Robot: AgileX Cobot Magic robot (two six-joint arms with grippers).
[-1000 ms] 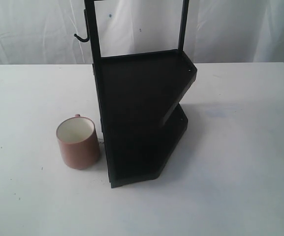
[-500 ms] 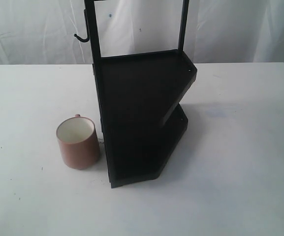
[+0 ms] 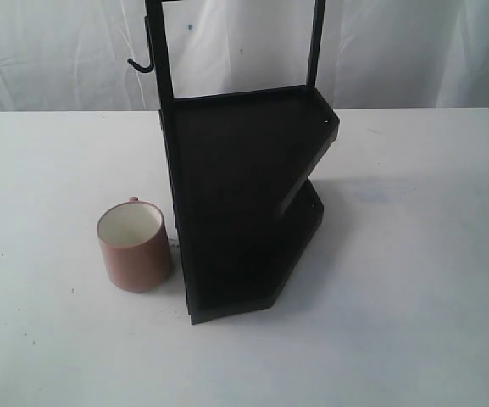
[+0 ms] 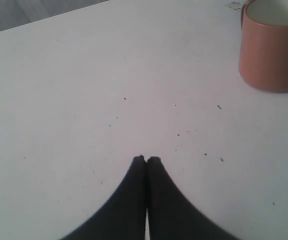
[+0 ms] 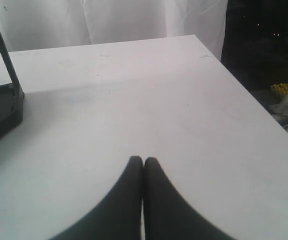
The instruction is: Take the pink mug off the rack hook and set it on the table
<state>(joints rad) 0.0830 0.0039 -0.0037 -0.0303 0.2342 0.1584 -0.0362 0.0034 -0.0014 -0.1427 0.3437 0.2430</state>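
The pink mug (image 3: 134, 246) stands upright on the white table (image 3: 413, 254), just left of the black rack's base, cream inside showing; it also shows in the left wrist view (image 4: 271, 47). High on the rack's left post, the rack hook (image 3: 140, 64) is bare. My left gripper (image 4: 146, 160) is shut with nothing in it, low over the table and well apart from the mug. Over bare tabletop (image 5: 158, 115), my right gripper (image 5: 143, 161) is shut and empty. Neither gripper appears in the exterior view.
The black two-shelf rack (image 3: 244, 195) stands mid-table with tall posts; its corner shows in the right wrist view (image 5: 1, 112). White curtain hangs behind. The table's right edge (image 5: 243, 90) drops to a dark floor with clutter.
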